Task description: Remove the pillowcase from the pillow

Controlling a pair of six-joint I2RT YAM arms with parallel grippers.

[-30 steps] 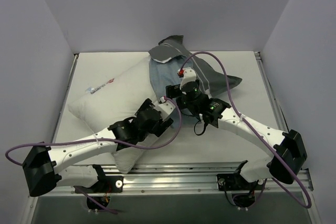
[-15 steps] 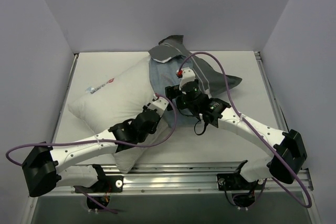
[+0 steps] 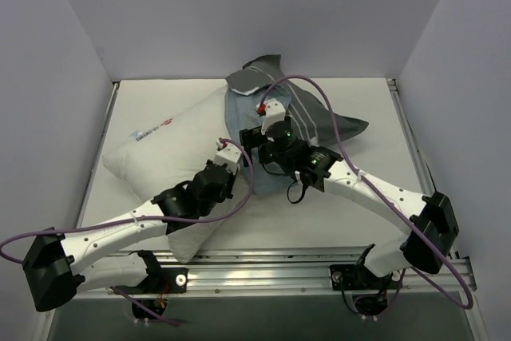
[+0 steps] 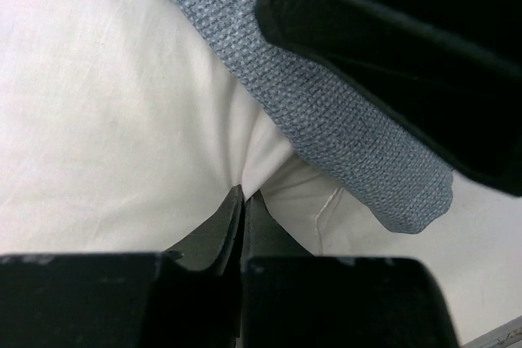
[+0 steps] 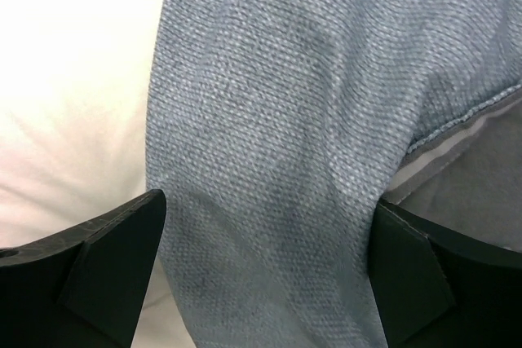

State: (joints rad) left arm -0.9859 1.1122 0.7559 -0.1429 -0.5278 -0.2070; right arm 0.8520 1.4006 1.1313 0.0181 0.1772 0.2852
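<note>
Top external view: the pillow point(image 3: 156, 157) lies left on the table point(image 3: 319, 225), with the pillowcase point(image 3: 238, 117) bunched over its far right end. The case is thin, limp, light cloth, likely best pinched at a loose fold or hem. The left end effector point(image 4: 243, 205) is closed on a pucker of white pillow fabric beside the case's edge. The right end effector point(image 5: 269, 209) gapes wide, straddling the blue cloth.

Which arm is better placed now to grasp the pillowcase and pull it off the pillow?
Right. The right gripper stands open over the pillowcase; the left gripper is shut, pinching the pillow.
</note>
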